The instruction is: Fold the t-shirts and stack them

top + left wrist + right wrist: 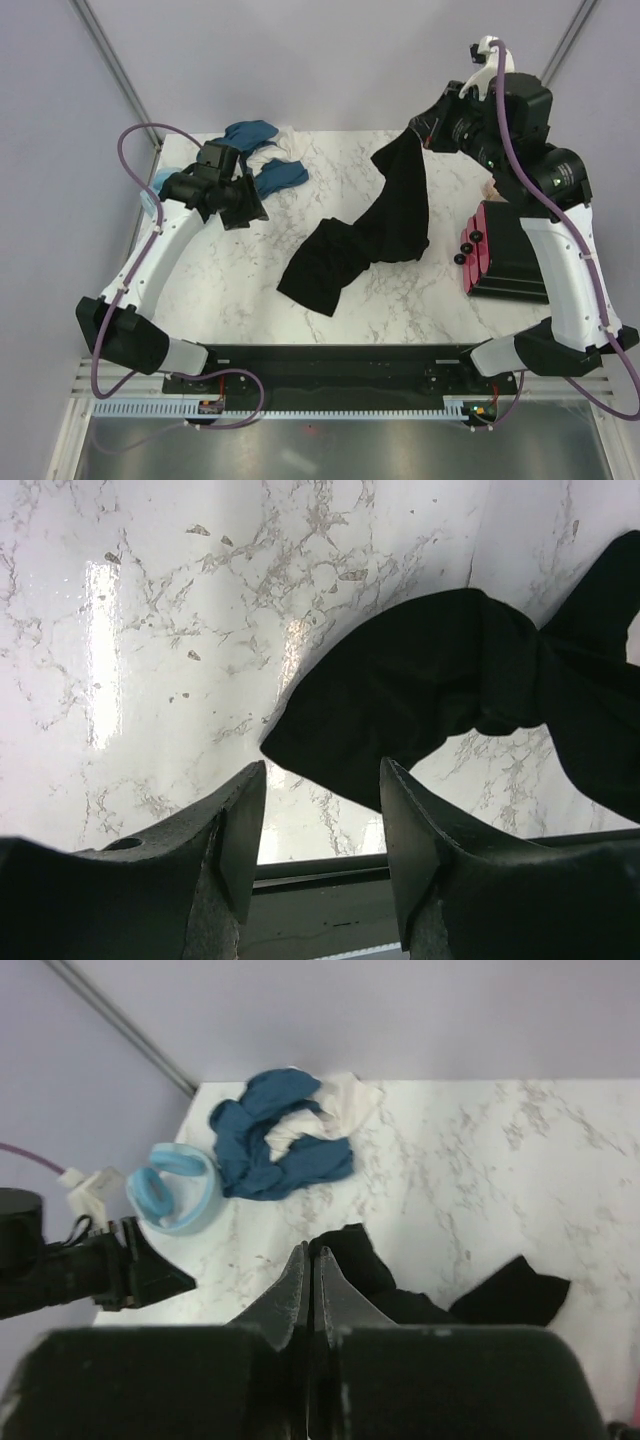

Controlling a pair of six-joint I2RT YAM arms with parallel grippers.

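Note:
A black t-shirt (380,235) hangs in a twisted strip from my right gripper (420,130), which is raised over the table's far right and shut on the shirt's top edge (365,1260). The shirt's lower end lies crumpled on the marble near the middle (320,270). In the right wrist view the right gripper (312,1252) has its jaws pressed together with black cloth at the tips. My left gripper (322,780) hovers open over the left side of the table with nothing between its fingers; the black shirt's corner (450,680) lies just beyond them. Teal-blue t-shirts (265,165) and a white one (340,1100) are bunched at the far left.
A light blue bundle (175,1188) sits at the table's far left corner. A dark toaster oven with a red front (505,250) lies at the right, with small black round knobs on that front. A pinkish block (490,190) peeks out behind the right arm.

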